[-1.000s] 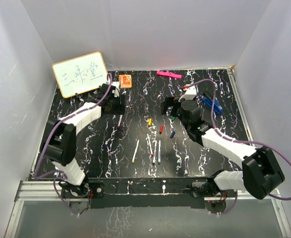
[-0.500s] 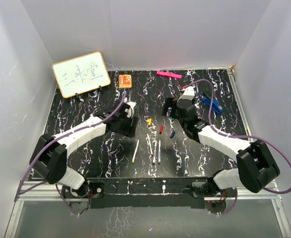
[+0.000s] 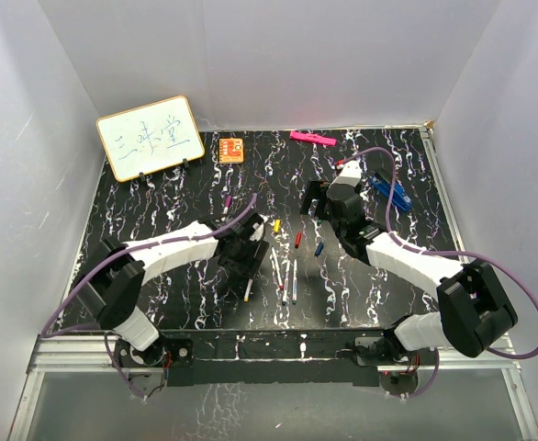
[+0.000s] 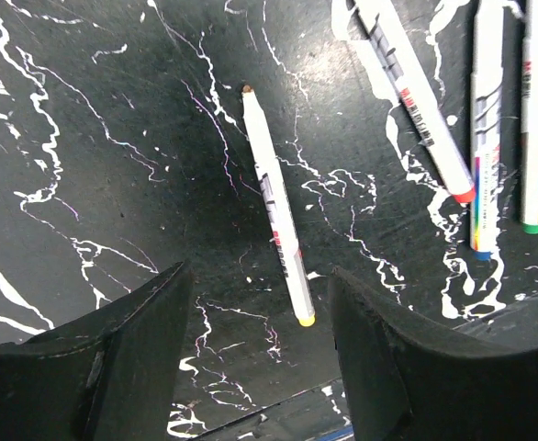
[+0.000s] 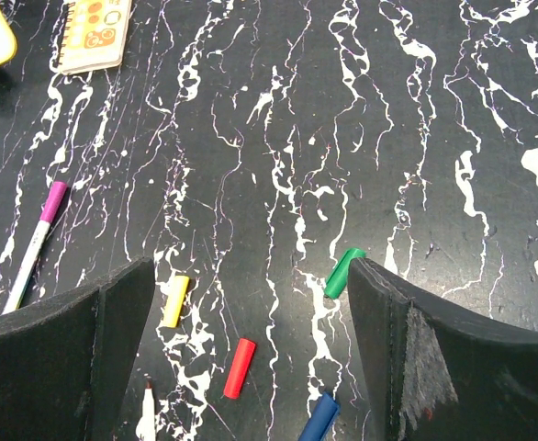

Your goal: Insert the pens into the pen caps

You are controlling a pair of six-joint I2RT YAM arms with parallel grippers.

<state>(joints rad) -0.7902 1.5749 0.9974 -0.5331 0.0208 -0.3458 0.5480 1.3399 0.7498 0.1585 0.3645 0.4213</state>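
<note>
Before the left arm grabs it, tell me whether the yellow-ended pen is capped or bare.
Bare. The pen lies flat with its nib exposed, and the yellow cap lies loose, apart from it.

Your table [image 3: 278, 175] has a board [image 3: 150, 136] standing at its far left corner, a small card [image 3: 231, 149] to the right of it, and a thick marker [image 3: 311, 139] further right along the far edge. In the middle, three caps [image 3: 297, 239] lie in a row slanting near and right, with a fourth cap [image 5: 344, 273] just beside your right gripper [image 3: 317, 204]. Nearer you, three pens [image 3: 285, 274] lie side by side. Left of them, one pen [image 4: 276, 207] lies between the fingers of your left gripper [image 4: 260, 276], untouched. Another pen [image 3: 227, 199] lies apart, left of the caps
</note>
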